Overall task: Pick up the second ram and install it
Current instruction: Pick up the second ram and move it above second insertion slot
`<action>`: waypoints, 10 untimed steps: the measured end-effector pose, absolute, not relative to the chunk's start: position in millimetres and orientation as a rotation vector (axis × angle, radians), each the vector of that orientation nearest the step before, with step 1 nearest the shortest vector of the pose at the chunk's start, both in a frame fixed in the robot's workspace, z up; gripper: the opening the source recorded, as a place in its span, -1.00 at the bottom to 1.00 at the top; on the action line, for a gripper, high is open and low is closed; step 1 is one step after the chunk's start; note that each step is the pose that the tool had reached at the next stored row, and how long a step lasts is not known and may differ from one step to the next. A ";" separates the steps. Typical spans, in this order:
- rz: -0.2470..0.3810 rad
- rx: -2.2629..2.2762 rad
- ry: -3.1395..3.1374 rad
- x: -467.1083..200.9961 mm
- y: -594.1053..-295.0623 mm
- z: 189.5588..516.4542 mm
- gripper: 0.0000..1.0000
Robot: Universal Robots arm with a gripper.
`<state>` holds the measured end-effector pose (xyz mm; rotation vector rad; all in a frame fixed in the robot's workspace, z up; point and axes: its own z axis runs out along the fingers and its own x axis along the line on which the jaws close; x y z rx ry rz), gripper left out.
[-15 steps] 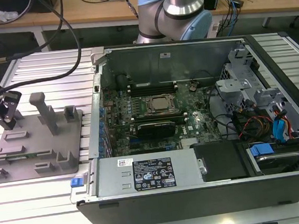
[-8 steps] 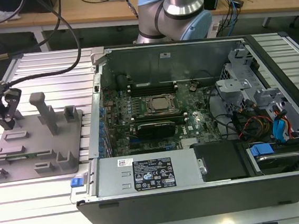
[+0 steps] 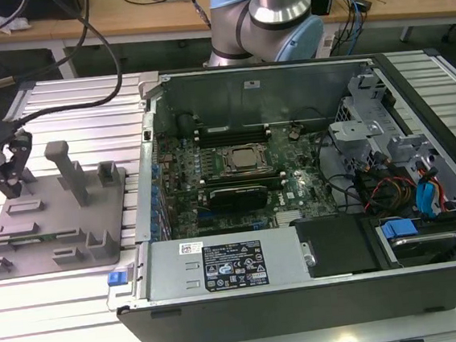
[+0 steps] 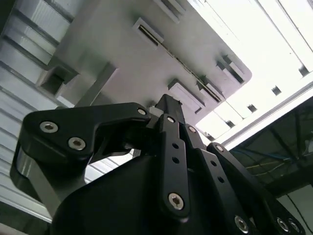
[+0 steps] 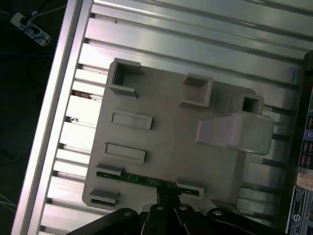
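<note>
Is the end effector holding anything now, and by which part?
Nothing seems held: the end effector hovers above the second ram, lying in the gray fixture.

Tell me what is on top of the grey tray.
The second ram sits edge-up in a slot of the tray; a tall post rises elsewhere. The gripper hides part of the ram.

The second ram (image 5: 132,178) is a long, thin green stick. It sits on its edge in the gray holder (image 5: 166,137), at the exterior view's lower left.
</note>
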<state>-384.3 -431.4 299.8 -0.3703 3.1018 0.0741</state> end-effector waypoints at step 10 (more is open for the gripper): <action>0.077 -0.811 3.022 -384.3 -431.4 298.5 -0.84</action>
